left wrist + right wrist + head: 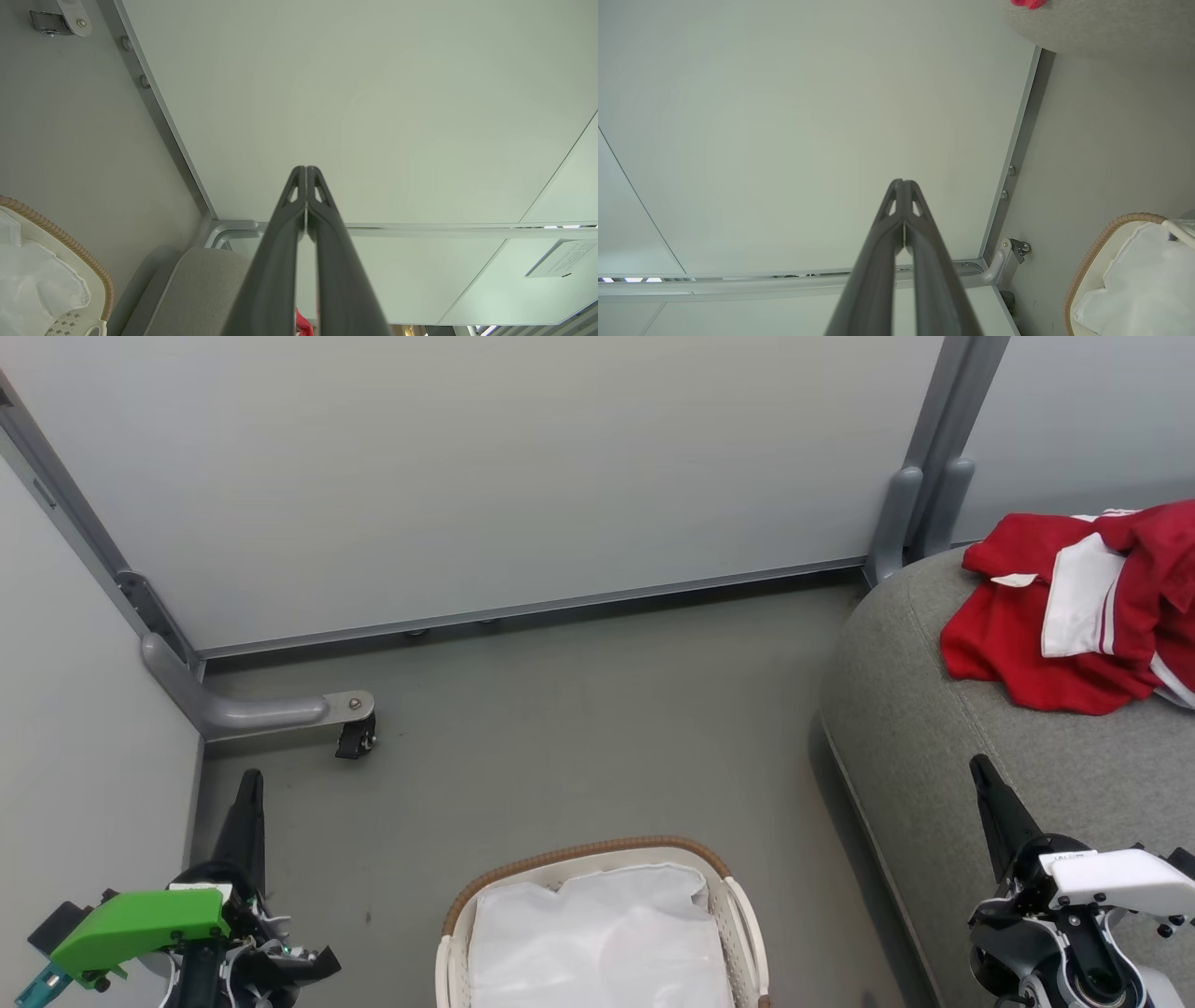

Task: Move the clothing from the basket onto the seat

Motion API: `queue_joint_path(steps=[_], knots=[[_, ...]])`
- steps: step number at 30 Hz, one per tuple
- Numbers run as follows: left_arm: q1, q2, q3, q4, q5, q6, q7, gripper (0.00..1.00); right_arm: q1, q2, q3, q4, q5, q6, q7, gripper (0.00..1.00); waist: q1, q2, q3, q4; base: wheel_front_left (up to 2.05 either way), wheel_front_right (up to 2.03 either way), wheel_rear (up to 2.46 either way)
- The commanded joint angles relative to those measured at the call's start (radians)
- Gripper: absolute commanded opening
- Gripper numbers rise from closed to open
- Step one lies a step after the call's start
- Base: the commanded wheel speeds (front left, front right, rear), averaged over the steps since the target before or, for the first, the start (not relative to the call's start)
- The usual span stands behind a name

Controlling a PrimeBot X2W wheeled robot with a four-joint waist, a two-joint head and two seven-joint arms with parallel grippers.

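The clothing (pixel 1064 616) is lying in a crumpled heap on the seat (pixel 934 737), up at about 2 o'clock in the head view, its red cloth folding around a white sleeve with striped trim and its right side running off the picture's edge. The seat is taking up the right side, its rounded grey edge curving down toward 5 o'clock. The basket (pixel 588 852) is sitting on the floor (pixel 579 709) at 6 o'clock, well apart from the clothing and near the seat's edge, and it is showing its white liner (pixel 597 933) inside the brown woven rim. The left gripper (pixel 250 777) is hanging at 8 o'clock with its dark fingers pressed together and pointing toward 12 o'clock, clamping nothing; a small castor (pixel 355 739) on a grey metal foot is standing at 1 o'clock from it. The right gripper (pixel 978 763) is hovering at 4 o'clock over the seat's front, its fingers likewise pressed tight on nothing. In the left wrist view the closed fingers are pointing at a pale wall panel (pixel 373 93), with the basket's rim at 8 o'clock and the seat's corner at 7 o'clock. In the right wrist view the closed fingers are aiming at the same panel, with the basket at 4 o'clock and the seat at 1 o'clock.
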Motion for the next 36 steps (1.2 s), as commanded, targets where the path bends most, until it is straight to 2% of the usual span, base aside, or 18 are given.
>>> queue_joint_path(steps=[1, 36], knots=[[-0.009, 0.004, 0.003, -0.002, -0.003, -0.006, 0.004, 0.00, -0.009, -0.006, -0.002, -0.004, 0.003, 0.000, 0.001, 0.00, 0.0000, -0.0001, 0.000, 0.000, 0.00, 0.00, 0.00], [-0.009, 0.004, 0.002, -0.002, -0.003, -0.006, 0.004, 0.00, -0.009, -0.006, -0.002, -0.004, 0.004, 0.000, 0.001, 0.00, 0.0000, -0.0001, 0.000, 0.000, 0.00, 0.00, 0.00]])
